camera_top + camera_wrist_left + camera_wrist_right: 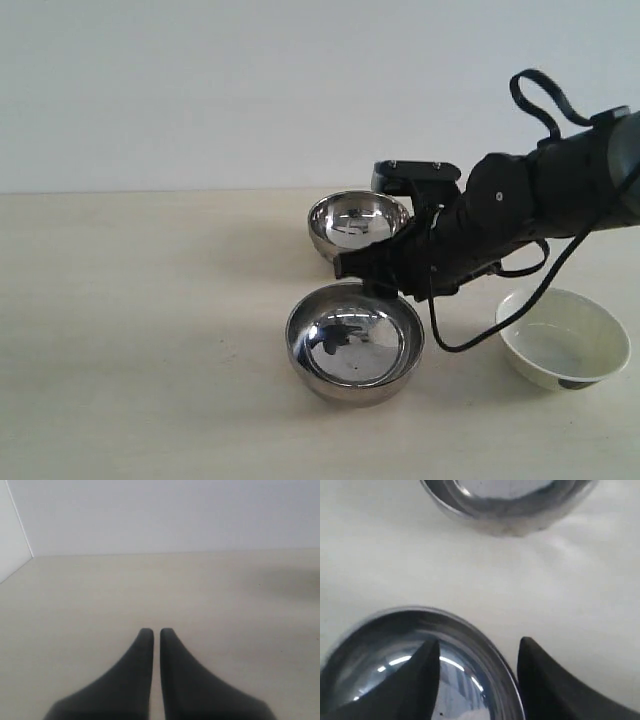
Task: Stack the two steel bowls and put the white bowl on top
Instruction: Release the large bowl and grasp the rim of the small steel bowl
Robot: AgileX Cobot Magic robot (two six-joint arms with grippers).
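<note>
Two steel bowls stand apart on the table. The wider steel bowl [355, 342] sits in front, the smaller steel bowl [358, 224] behind it. My right gripper [372, 283] is open above the back rim of the wider bowl [380, 645]. Both fingers are above the rim, neither inside the bowl. The smaller bowl [510, 510] lies just beyond the right gripper [480, 641]. The white bowl [565, 338] rests upright to the right, empty. My left gripper [152, 631] is shut on nothing, over bare table, and is outside the exterior view.
The pale table [140, 330] stretches left of the bowls. A plain wall [250, 90] runs behind it. My right arm's black cable [470, 335] loops down between the wider steel bowl and the white bowl.
</note>
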